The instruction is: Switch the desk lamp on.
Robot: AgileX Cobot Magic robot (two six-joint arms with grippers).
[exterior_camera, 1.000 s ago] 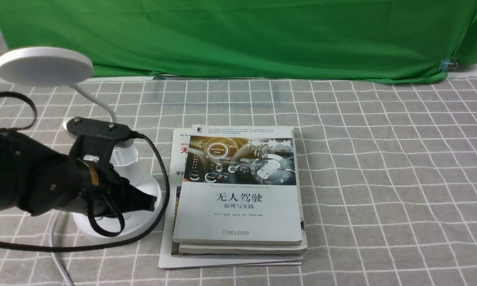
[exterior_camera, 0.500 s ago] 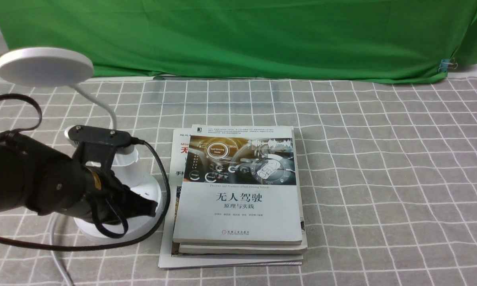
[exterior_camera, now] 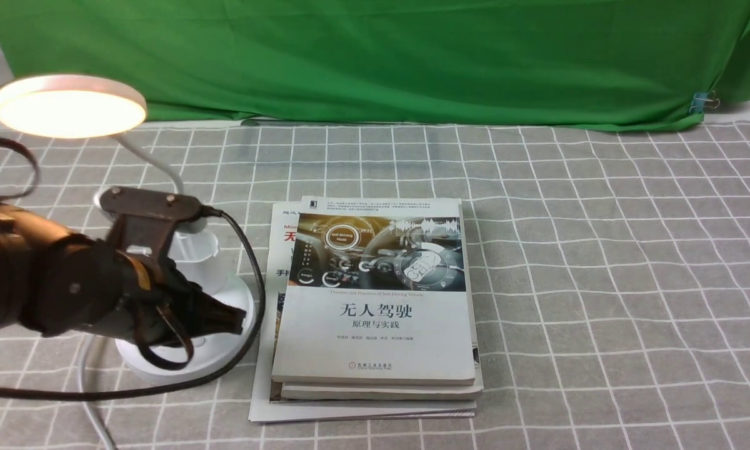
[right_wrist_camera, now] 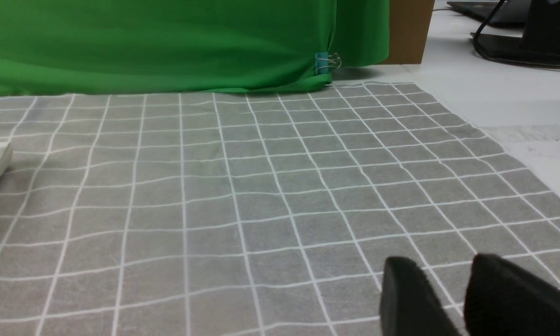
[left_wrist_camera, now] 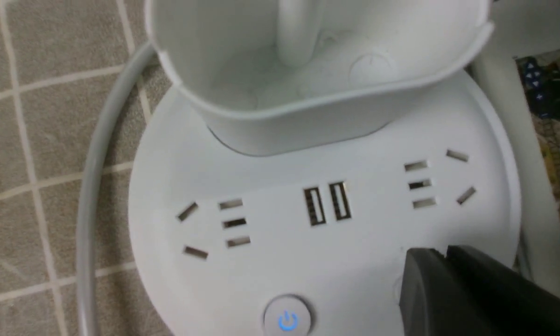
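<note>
The white desk lamp stands at the left of the table. Its round disc head (exterior_camera: pixel 69 106) glows warm. A thin neck leads down to the small cup (exterior_camera: pixel 195 253) on the round base (exterior_camera: pixel 232 294). My left gripper (exterior_camera: pixel 240 319) is shut, its tips just above the base top. In the left wrist view the shut tips (left_wrist_camera: pixel 441 254) hover over the base (left_wrist_camera: pixel 261 261) beside the sockets. The round power button (left_wrist_camera: pixel 287 319) shows a blue light. My right gripper (right_wrist_camera: pixel 441 268) hovers low over bare cloth with its fingers apart, holding nothing. It is out of the front view.
A stack of books (exterior_camera: pixel 375 294) lies right beside the lamp base on the grey checked cloth (exterior_camera: pixel 600 281). The lamp's grey cord (exterior_camera: pixel 90 387) runs toward the front edge. A green backdrop (exterior_camera: pixel 375 56) closes the far side.
The lamp head was dark and now glows. My left gripper has shifted slightly over the base, its tips now just above the base top.
</note>
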